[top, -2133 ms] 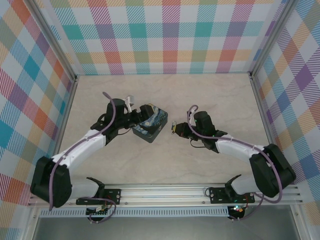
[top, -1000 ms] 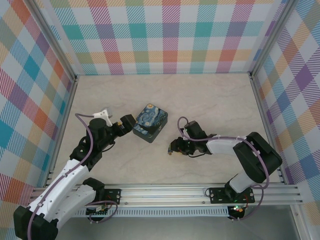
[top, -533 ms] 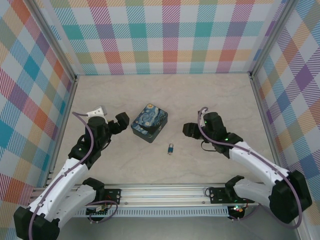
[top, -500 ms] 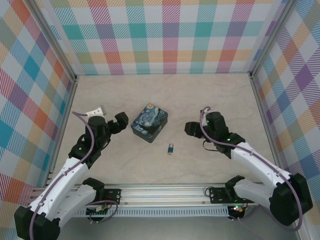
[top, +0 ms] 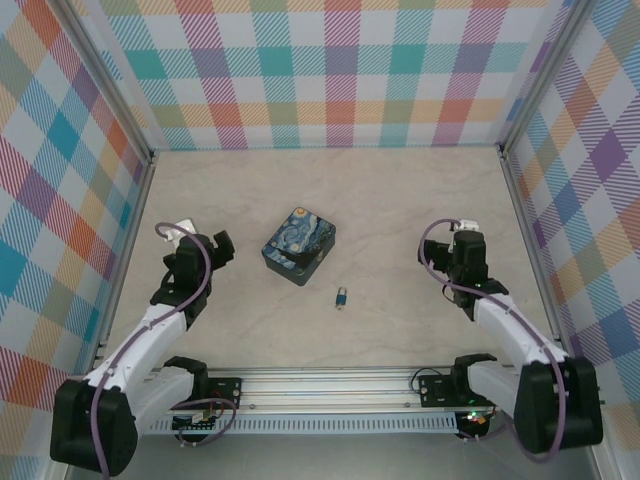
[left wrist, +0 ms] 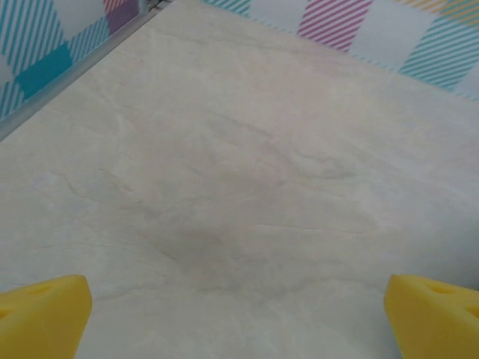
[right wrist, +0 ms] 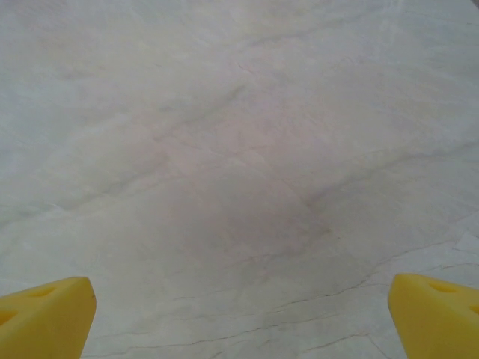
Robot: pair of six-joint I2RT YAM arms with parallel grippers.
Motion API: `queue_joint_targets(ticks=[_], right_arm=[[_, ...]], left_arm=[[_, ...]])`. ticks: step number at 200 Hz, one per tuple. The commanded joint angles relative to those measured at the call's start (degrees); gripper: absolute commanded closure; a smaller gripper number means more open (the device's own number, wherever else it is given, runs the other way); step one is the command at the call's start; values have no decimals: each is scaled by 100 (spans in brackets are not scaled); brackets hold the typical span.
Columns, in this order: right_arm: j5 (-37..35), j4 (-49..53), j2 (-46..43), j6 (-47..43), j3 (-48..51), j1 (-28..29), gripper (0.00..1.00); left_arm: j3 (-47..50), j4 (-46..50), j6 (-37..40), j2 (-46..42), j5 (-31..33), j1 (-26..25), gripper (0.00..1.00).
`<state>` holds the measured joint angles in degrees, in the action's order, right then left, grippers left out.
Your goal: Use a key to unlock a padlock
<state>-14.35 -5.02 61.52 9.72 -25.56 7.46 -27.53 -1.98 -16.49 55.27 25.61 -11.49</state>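
The tiny blue padlock with its silvery shackle lies flat on the table, just in front and to the right of the painted tin. I cannot make out the key as a separate thing; it is too small to tell apart from the padlock. My left gripper sits well left of the tin, open, its yellow fingertips wide apart over bare table. My right gripper is far right of the padlock, also open, with nothing between its fingertips.
The blue-and-yellow night-sky tin stands mid-table, between the two grippers. Checked walls close in the marble-look table on three sides. An aluminium rail carrying the arm bases runs along the near edge.
Both arms have drawn back from the middle toward their own sides. The right gripper let go of the padlock, which now lies alone on the table; the left gripper left the tin.
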Motion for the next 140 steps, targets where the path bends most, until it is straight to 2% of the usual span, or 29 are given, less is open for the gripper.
queue_joint_targets(ticks=[1,15,36,55,88,100,129,140], right_arm=[[171,-1519,677,-591,282,-171,0],[391,-1834,1026,-753,179,-210,0],[564,-3172,1375,-811,397,-228,0],[752,-3642,1690,-1095,337,-239,0],[872,-5152,2487,-1207,723,-272,0],[789,-5326,2694,-1169,692,-286,0],[908,-4397,2645,-782,291,-584,0],[1069,-4458,2646,-734,310,-701,0]], left_arm=[[158,-1107,1031,372,219,115,0],[244,-1469,1226,676,260,144,0],[345,-1925,1285,1064,102,199,0],[467,-2491,1433,1406,-233,232,0],[620,-3294,1708,1945,-751,284,0],[604,-3361,1767,2040,-967,294,0],[650,-3696,1935,2172,-1329,334,0],[665,-3913,1971,2260,-1394,351,0]])
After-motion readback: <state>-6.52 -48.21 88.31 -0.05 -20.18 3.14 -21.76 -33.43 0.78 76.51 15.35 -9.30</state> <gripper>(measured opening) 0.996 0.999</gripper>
